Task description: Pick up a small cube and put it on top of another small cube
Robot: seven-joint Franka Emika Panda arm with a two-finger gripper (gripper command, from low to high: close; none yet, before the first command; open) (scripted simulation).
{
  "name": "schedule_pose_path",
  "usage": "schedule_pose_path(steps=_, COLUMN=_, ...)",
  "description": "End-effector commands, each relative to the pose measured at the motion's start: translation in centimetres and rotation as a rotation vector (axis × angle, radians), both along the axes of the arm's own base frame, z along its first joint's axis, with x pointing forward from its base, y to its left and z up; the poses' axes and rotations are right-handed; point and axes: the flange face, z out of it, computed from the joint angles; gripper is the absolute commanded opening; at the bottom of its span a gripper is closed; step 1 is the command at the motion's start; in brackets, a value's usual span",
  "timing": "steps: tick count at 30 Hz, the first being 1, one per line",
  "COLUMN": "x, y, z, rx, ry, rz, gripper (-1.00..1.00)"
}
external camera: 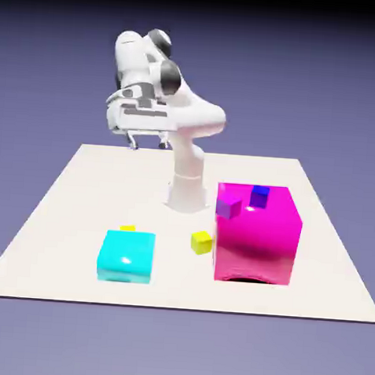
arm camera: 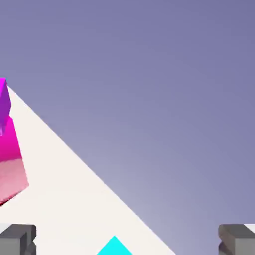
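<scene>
Approach step, nothing picked yet: jaws (arm camera: 127, 239) spread wide and empty, held high over the desk (external camera: 55, 213), with only a corner of the cyan block (arm camera: 114, 246) showing between them in the hand view. Small cube (external camera: 202, 241) on the desk well below and ahead of the jaws, between cyan block and magenta block (external camera: 256, 235); another small cube (external camera: 128, 228) tucked just behind the cyan block, mostly hidden. Next move likely calls for swinging down over the small cube, lining up squarely, descending, then closing.
</scene>
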Motion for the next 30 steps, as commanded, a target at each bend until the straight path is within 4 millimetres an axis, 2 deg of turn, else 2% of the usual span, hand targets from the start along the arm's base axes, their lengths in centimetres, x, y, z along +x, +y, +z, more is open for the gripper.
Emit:
schedule_pose_path(steps=1, x=0.0, y=-0.3, z=-0.9, rx=0.0, ry=0.009, rz=0.038, gripper=0.0)
schedule_pose_path(steps=7, x=0.5, y=-0.5, z=-7.2, rx=0.01, ry=0.065, rz=0.284, gripper=0.0)
schedule_pose_path(steps=12, x=1.0, y=1.1, z=-13.3, rx=0.031, ry=0.111, rz=0.518, gripper=0.0)
schedule_pose_path(steps=17, x=1.1, y=4.6, z=-19.8, rx=0.063, ry=0.151, rz=0.78, gripper=0.0)
schedule_pose_path(steps=23, x=-0.1, y=10.9, z=-27.2, rx=0.115, ry=0.188, rz=1.128, gripper=0.0)
schedule_pose_path(steps=24, x=-0.3, y=11.7, z=-28.0, rx=0.122, ry=0.191, rz=1.167, gripper=0.0)
schedule_pose_path(steps=25, x=-0.3, y=11.7, z=-28.0, rx=0.122, ry=0.191, rz=1.167, gripper=0.0)
schedule_pose_path(steps=30, x=-1.5, y=14.3, z=-33.3, rx=0.122, ry=0.191, rz=1.167, gripper=0.0)
